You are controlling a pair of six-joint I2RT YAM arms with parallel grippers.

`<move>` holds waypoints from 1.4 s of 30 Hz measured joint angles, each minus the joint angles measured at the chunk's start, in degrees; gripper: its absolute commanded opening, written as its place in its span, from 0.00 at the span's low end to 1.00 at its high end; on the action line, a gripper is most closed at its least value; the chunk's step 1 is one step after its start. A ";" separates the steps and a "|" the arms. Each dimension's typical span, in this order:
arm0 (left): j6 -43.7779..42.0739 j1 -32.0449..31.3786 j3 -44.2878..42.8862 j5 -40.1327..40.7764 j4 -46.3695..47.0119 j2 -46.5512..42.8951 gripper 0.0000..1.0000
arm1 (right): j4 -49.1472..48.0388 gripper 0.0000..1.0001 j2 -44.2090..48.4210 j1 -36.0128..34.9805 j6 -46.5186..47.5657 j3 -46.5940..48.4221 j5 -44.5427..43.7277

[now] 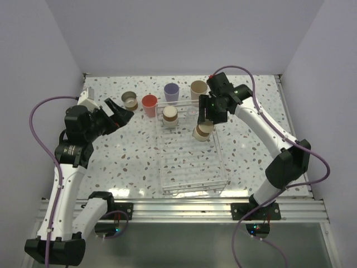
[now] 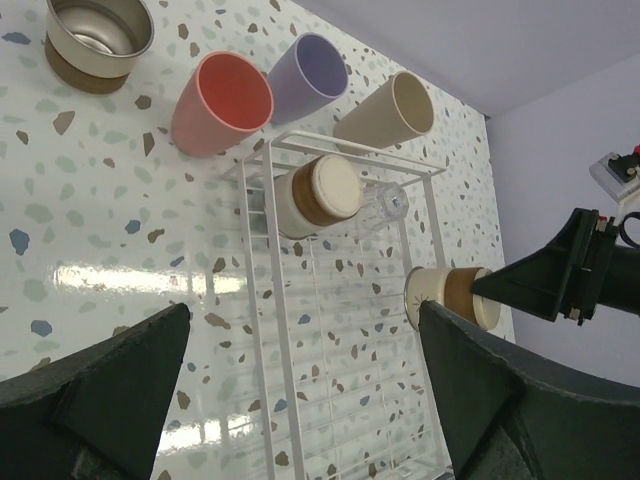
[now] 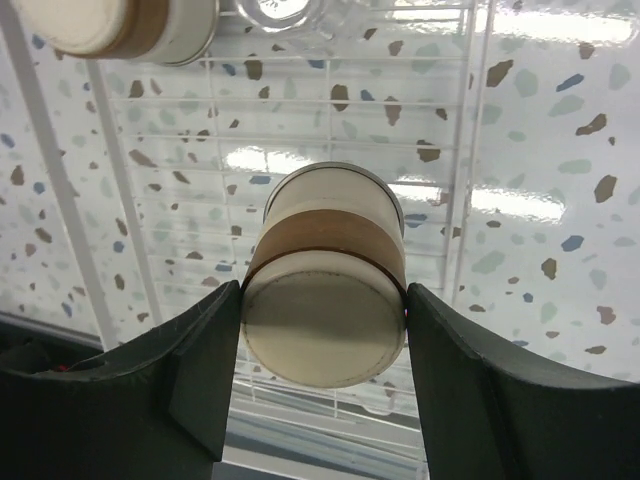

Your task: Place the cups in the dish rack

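Approx a third done, w/ one more cup mid-placement. The long rectangular dish rack [image 1: 163, 167] of thin white wire and clear plastic already has two cups at its far end: a racked brown-grey plastic tumbler [image 1: 170, 115], upside down w/ its cream base up, in the far-left corner, and a tiny clear plastic cup [image 1: 191, 111] just beside it toward the rack's far-right corner. The right gripper [image 3: 325, 312] is clamped on a held brown-grey tumbler [image 3: 325, 290], one dark finger on each side of the cream base and the jaws about half spread around it. This cup is also inverted, rim down, over the rack's right side a bit nearer than the other two. Can't tell from any cam whether its rim is on the rack floor yet or hanging just above it, so I'd call it not yet released. Four cups are left outside on the speckled white table top [image 1: 122, 156], strung along the rack's far side: a loose brown-grey tumbler [image 1: 129, 100], upright, well left of the rack; a coral-red plastic tumbler [image 1: 149, 105] just off the rack's far-left corner; a lavender plastic tumbler [image 1: 171, 92] beyond the far rim; and a beige plastic tumbler [image 1: 198, 89] beyond the far-right corner, near the right arm's wrist. The left gripper [image 1: 120, 114] is spread wide and empty, left of the rack, nearest the loose brown-grey tumbler and the coral-red one, touching neither. That looks like the likely next pick for that side.
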State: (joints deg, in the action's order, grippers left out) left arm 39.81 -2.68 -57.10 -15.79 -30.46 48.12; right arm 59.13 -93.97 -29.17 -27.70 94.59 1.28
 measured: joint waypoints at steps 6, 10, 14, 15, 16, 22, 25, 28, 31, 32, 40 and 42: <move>-0.72 0.00 -0.02 0.00 -1.84 -0.50 1.00 | -0.04 0.00 -4.28 0.04 1.90 1.16 -4.37; -1.57 0.00 -0.04 0.00 -2.67 -0.94 1.00 | -0.42 0.00 -7.23 0.04 2.89 1.20 -5.75; -1.92 0.00 -0.09 0.02 -3.61 -0.94 1.00 | -0.61 0.00 -10.14 0.04 3.80 1.25 -6.27; -1.97 0.00 -0.09 0.02 -3.65 -0.94 1.00 | -0.70 0.00 -10.67 0.04 3.96 1.25 -6.29; -1.97 0.00 -0.09 0.02 -3.65 -0.94 1.00 | -0.85 0.00 -10.86 0.04 4.04 1.25 -6.27; -1.97 0.00 -0.13 0.04 -3.65 -0.87 1.00 | -2.14 0.10 -11.76 0.04 4.90 1.25 -6.27; -1.97 0.00 -0.31 0.09 -3.67 -0.72 1.00 | -2.34 0.46 -11.85 0.04 5.16 1.29 -6.25; -1.97 0.00 -0.33 0.20 -3.63 -0.46 1.00 | -2.54 0.59 -12.20 0.04 5.40 1.64 -6.27; -1.95 0.00 -0.33 0.20 -3.54 0.26 1.00 | -2.60 0.73 -12.66 0.04 5.70 2.29 -6.25; -1.97 0.00 -0.35 0.22 -3.52 0.68 1.00 | -2.58 0.85 -12.66 0.04 5.73 2.38 -6.25; -2.86 0.00 -3.67 1.33 -3.32 6.45 1.00 | -2.34 0.98 -13.25 0.04 6.38 5.42 -6.32; -3.28 0.00 -4.85 1.62 -3.02 8.33 1.00 | -1.73 0.98 -13.25 0.04 6.38 6.40 -6.32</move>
State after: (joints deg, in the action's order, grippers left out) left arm 36.53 -2.68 -61.95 -14.17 -33.47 56.45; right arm 57.41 -107.22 -29.12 -21.32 100.99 -5.04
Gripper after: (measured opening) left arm 0.997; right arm 0.983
